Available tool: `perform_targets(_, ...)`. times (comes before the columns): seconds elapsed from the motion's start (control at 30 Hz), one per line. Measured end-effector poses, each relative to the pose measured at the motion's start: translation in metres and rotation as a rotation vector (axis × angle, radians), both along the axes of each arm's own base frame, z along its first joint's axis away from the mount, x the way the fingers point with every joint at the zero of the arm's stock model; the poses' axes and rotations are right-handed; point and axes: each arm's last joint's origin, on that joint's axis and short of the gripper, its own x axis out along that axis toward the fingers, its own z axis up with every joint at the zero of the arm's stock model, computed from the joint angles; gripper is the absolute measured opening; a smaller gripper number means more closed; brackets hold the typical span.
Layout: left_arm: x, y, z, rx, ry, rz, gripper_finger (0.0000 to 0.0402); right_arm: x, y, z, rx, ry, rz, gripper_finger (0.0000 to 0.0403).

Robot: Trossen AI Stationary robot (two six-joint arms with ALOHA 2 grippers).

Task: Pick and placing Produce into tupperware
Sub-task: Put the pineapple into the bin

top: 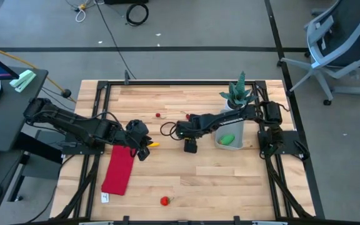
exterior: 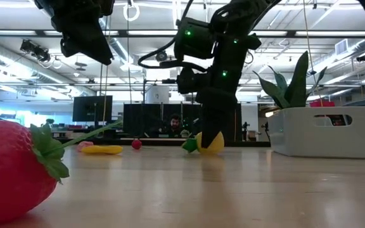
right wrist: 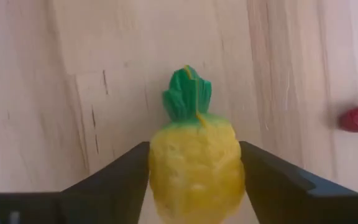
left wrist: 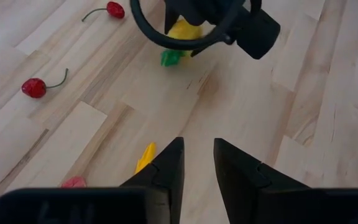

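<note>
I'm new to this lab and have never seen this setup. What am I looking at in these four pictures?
It is a robot with two dark arms at a wooden table. One picture looks straight down from above, one looks level across the table-top, and two come from cameras on the arms' wrists.

The right gripper is down at mid-table, its fingers on either side of a toy pineapple, touching it. The left gripper hovers open, above the table, beside a red cloth.

Also on the table: a strawberry, cherries, a small yellow piece, a potted plant, and a light-grey tub with something green inside.
</note>
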Motion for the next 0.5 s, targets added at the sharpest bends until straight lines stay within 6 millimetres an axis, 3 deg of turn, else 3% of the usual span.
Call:
perform_targets(0.2, 0.000, 0.000, 0.000, 0.000, 0.000, 0.000, 0.0087, -0.001, -0.004, 0.002, 0.014, -0.002, -0.044, 0.0181)
perform_targets(0.33, 0.000, 0.000, 0.000, 0.000, 0.000, 0.000, 0.0090, -0.005, -0.004, 0.009, 0.024, 0.019, -0.062, 0.0178)
perform_targets(0.5, 0.000, 0.000, 0.000, -0.002, -0.001, 0.002, 0.0093, -0.015, -0.002, 0.037, 0.032, -0.010, -0.081, 0.0189)
